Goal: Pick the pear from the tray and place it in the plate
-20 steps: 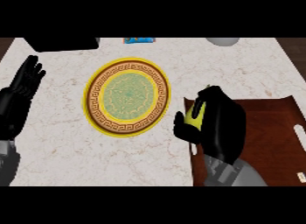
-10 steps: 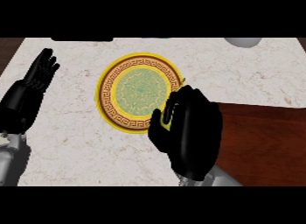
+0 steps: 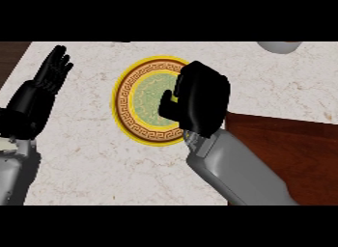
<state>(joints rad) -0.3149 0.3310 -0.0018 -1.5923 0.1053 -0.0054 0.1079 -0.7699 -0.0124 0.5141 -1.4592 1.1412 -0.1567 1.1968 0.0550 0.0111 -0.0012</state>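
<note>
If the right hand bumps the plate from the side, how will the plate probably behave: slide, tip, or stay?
The plate looks wide and flat, lying flush on the counter, so it would probably slide rather than tip. The counter looks smooth, which may ease sliding. The right hand is above its right rim, so downward pressure there might rock it slightly.

Nothing to read here, honestly. No words, labels, brand names or numbers show up on anything in the head view. The closest thing to a marking is the plate [image 3: 133, 103], which has a repeating key-pattern band running around it inside a yellow rim, but that's just decoration, not lettering.
</note>
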